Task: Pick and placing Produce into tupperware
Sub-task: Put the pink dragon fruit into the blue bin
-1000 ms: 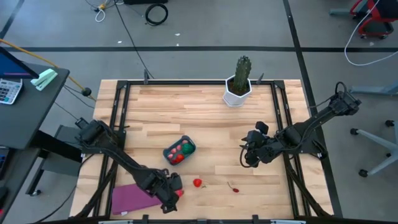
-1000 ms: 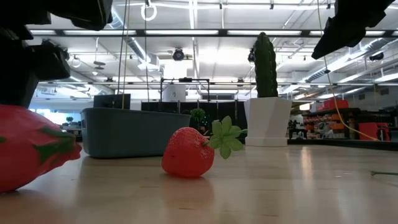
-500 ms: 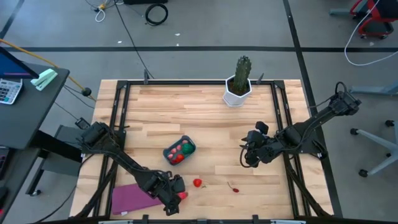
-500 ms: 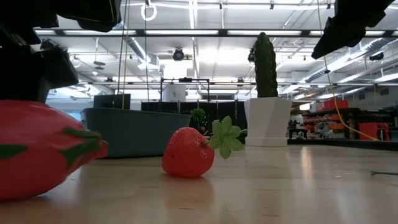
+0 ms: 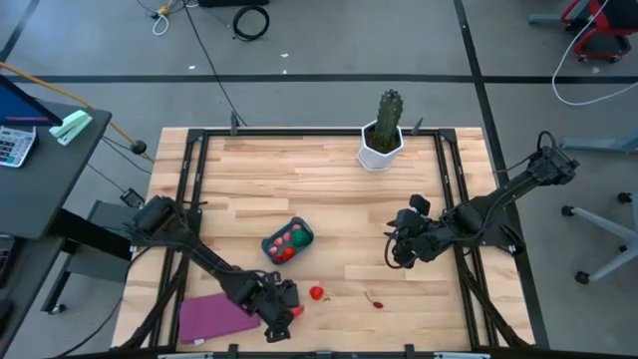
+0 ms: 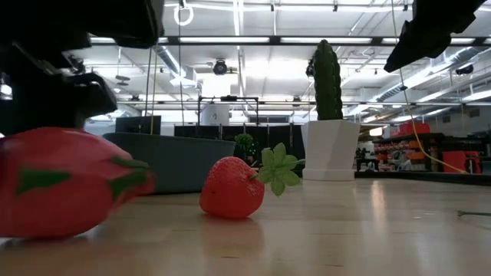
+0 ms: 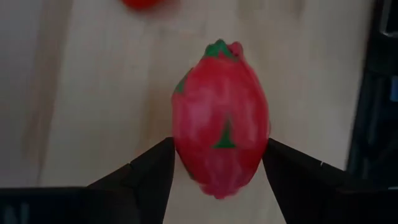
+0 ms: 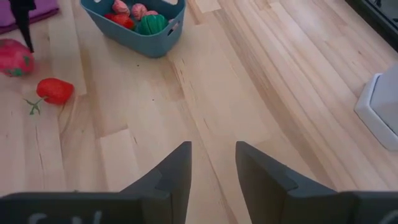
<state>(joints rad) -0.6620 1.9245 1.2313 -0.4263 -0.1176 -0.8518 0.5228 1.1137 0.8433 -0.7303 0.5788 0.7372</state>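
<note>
Left wrist view: red dragon fruit (image 7: 221,118) sits between spread left fingers (image 7: 149,168).

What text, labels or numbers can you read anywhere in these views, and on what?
None can be read.
Right gripper: pale marks on its body at the right wrist view's lower edge, cut off and blurred.
Left gripper: a pale mark on its body in the left wrist view, likewise unreadable.
Calculator beside the table: keys too small to read.
</note>
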